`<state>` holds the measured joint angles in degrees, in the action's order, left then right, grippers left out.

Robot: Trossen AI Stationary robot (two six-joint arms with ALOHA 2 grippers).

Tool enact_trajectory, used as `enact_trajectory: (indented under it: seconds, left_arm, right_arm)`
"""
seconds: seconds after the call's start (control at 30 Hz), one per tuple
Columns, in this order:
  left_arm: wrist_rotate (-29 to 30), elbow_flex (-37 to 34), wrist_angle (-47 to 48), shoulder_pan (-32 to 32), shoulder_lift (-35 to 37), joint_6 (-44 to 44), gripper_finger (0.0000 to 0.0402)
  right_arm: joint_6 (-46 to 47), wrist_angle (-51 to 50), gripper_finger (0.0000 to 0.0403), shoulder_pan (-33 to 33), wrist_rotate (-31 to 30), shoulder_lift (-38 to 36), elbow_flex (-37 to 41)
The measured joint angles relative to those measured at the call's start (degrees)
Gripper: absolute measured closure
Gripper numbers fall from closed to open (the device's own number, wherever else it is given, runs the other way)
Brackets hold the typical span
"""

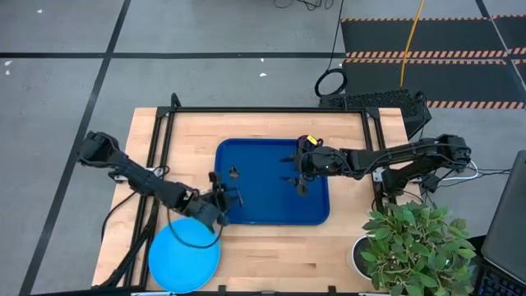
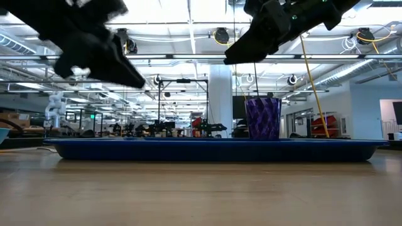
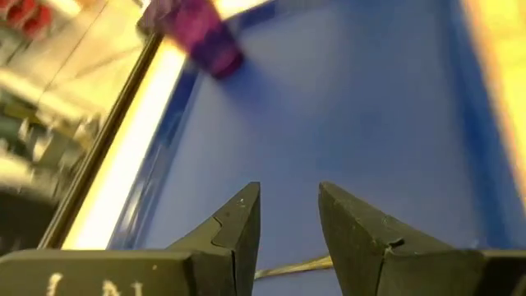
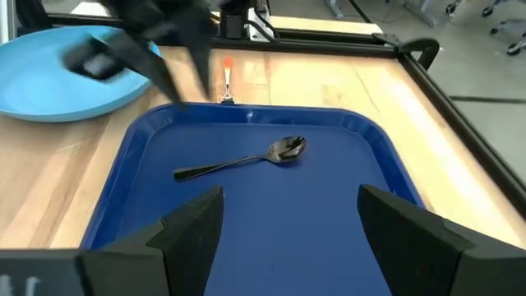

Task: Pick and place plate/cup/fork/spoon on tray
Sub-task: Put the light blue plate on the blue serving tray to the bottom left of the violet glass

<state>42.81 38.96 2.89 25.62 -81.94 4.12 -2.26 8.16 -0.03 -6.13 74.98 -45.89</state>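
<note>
The dark-blue tray (image 1: 271, 210) lies mid-table. The purple cup (image 2: 262, 118) stands upright on the tray's far right part (image 1: 308, 144) and also shows in the left wrist view (image 3: 197, 33). The dark spoon (image 4: 246, 160) lies flat on the tray's left part. The fork (image 4: 227, 82) lies on the table just past the tray's left rim, its orange handle away from the tray. The sky-blue plate (image 1: 185, 255) rests on the table near the front left and shows in the right wrist view (image 4: 70, 74). My left gripper (image 3: 288, 214) is open and empty above the tray's left edge (image 1: 222, 201). My right gripper (image 4: 288, 222) is open and empty above the tray's right part (image 1: 300, 182).
A black frame (image 1: 263, 111) runs along the table's far side and down its left and right sides. A potted plant (image 1: 411, 242) stands at the front right corner. Bare wood (image 1: 288, 255) lies between the tray and the near edge.
</note>
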Motion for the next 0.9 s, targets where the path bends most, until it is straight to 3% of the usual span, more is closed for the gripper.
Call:
enact_trajectory:
  seconds: [0.27, 0.4, 0.57, 0.63, 0.9]
  left_arm:
    - [-2.91, -0.19, 10.26, -10.58, -1.49, 10.05, 0.0273]
    - [-9.53, -0.15, 10.07, -12.64, -0.94, 9.41, 0.0273]
    - [-25.71, 3.09, 14.08, -9.52, 1.38, 9.94, 0.0273]
    - [-29.64, 5.02, 18.20, -7.20, 1.63, 10.69, 0.0273]
    - [-28.66, 10.76, 30.80, 2.51, 1.67, 3.31, 0.0273]
  right_arm:
    - [3.72, -3.81, 0.0131, 0.00, 0.12, 0.00, 0.00]
    - [4.99, -6.01, 0.0131, 0.00, 0.15, 0.00, 0.02]
    - [4.99, -8.24, 0.0131, 0.00, 0.15, 0.01, 0.02]
    - [4.55, -8.44, 0.0131, -0.08, 0.04, 0.01, 0.02]
    - [2.80, -8.43, 0.0131, -1.01, 0.09, 0.02, 0.02]
